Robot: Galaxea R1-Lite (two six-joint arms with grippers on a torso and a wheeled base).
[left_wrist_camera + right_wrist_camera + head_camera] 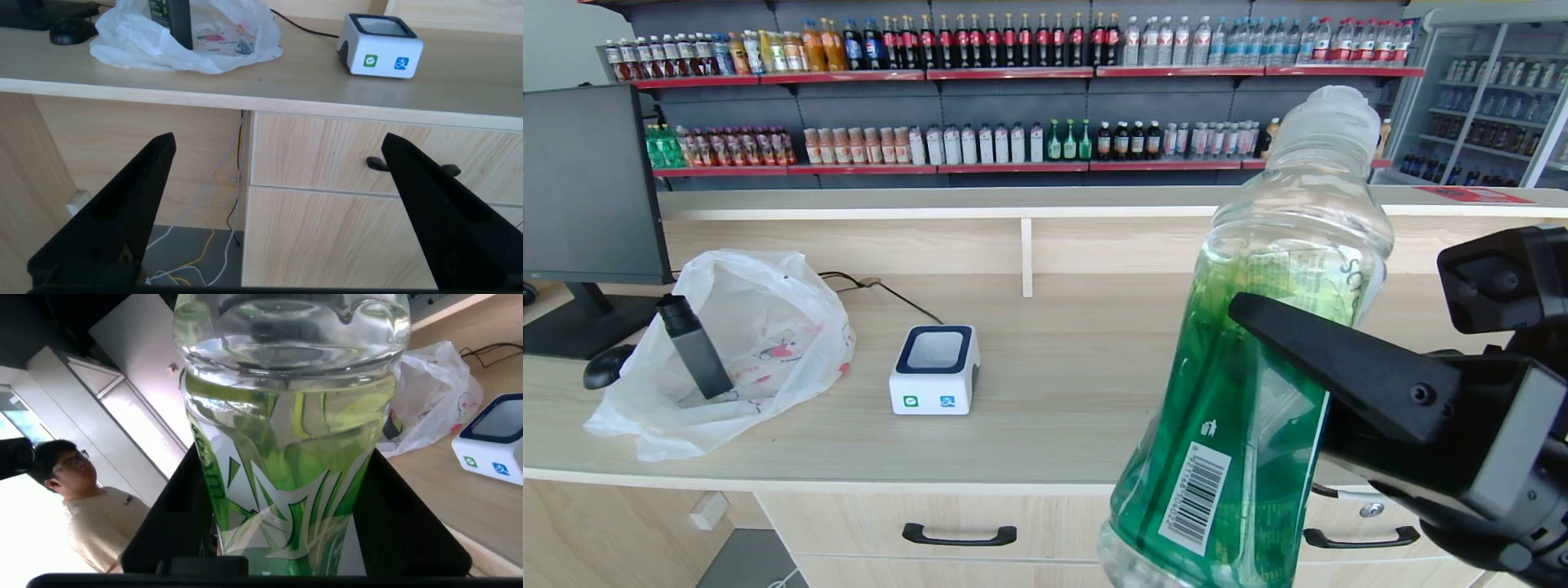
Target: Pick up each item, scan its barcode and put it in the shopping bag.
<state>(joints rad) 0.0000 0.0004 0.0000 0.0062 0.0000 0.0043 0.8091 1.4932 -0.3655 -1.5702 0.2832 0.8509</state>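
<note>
Bottle (1282, 237), clear with a green label, hangs over the near edge of the counter (1078, 392) on the robot's right. Its long axis is near upright, cap tipped away, and the right gripper (1262, 343) is clamped across its middle. The shopping bag (760, 327) lies far left with a dark item (694, 347) standing in it. The left gripper (278, 143) hangs spread and empty before the drawers (327, 163). Between bag and bottle sits the scanner (934, 369), window up. Scanning likely means carrying the bottle leftward and tipping it, since the barcode (1196, 498) near the base faces the head camera.
</note>
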